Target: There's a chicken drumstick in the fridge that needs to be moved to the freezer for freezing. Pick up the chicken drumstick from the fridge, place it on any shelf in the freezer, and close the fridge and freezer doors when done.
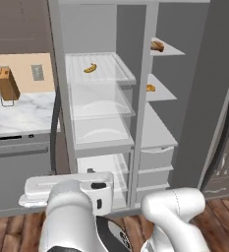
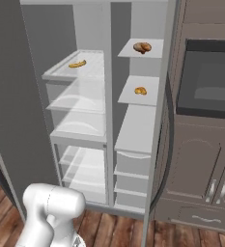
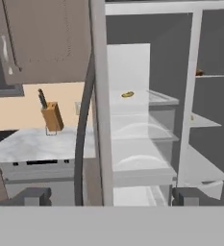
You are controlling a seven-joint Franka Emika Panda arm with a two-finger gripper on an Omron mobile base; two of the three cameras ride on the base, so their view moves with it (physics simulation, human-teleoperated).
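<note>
Well beyond the wide-open, empty gripper (image 3: pixel 107 196), the chicken drumstick (image 3: pixel 127 94) lies on the top right shelf

Kitchen: open fridge (image 1: pixel 101 142), marble counter (image 1: pixel 17 113), knife block (image 1: pixel 6 83), wall oven (image 2: pixel 208 82).

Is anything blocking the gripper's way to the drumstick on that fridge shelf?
Nothing visible. The chicken drumstick lies alone on its shelf, off to the right of the open gripper.
</note>
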